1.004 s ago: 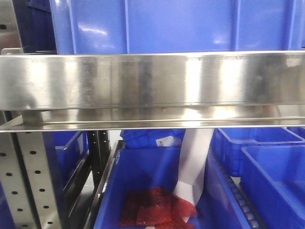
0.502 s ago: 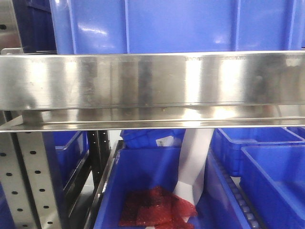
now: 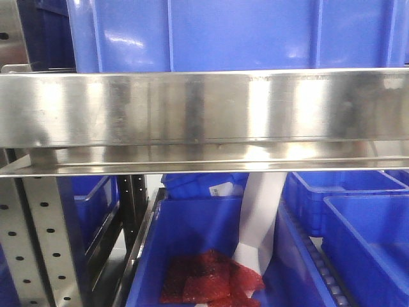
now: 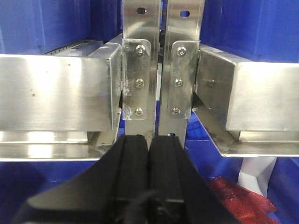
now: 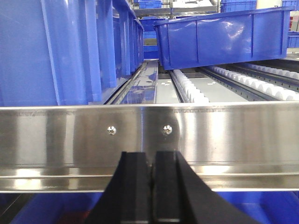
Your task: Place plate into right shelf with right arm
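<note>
Facing right shelf (image 5: 149, 135) — right gripper (image 5: 150, 186) empty

Right end effector (image 5: 150, 186) at 6 o'clock, black fingers (image 5: 134, 186) pressed together, nothing between. Right shelf (image 5: 224, 135) steel front lip spans frame just beyond, two screws (image 5: 112, 130) above fingertips. Blue bin (image 5: 224, 37) at 1 o'clock, tilted on white roller track (image 5: 191, 88). Blue bin wall (image 5: 56, 51) at 10 o'clock.
</note>
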`<state>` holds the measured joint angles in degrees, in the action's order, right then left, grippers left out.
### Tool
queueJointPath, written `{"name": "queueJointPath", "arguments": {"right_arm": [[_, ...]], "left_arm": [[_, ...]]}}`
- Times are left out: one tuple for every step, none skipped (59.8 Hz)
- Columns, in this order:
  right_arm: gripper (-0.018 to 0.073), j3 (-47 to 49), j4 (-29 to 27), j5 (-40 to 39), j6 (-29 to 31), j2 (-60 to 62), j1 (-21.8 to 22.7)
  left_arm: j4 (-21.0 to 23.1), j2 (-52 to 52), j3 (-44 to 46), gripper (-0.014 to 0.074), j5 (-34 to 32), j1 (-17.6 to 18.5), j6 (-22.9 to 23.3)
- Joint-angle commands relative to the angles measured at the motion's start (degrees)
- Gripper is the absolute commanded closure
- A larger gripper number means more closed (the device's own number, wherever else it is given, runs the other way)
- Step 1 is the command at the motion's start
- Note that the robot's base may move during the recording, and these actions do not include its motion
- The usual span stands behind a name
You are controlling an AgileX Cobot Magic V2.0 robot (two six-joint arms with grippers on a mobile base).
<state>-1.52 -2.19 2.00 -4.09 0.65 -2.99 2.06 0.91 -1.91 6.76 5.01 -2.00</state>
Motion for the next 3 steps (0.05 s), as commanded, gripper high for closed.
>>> {"name": "queueJointPath", "arguments": {"right_arm": [[0.0503,0.28,0.63,-4.96,0.46,0.73,0.30],[0.0503,0.28,0.63,-4.96,0.46,0.73,0.30],[0.0503,0.28,0.63,-4.96,0.46,0.73,0.30]], "left_arm": [[0.33,0.37,-0.46,0.0643,-4.99,0.37,0.19],[0.33,0.37,-0.46,0.0643,-4.99,0.37,0.19],[0.33,0.37,-0.46,0.0643,-4.99,0.37,0.19]]}}
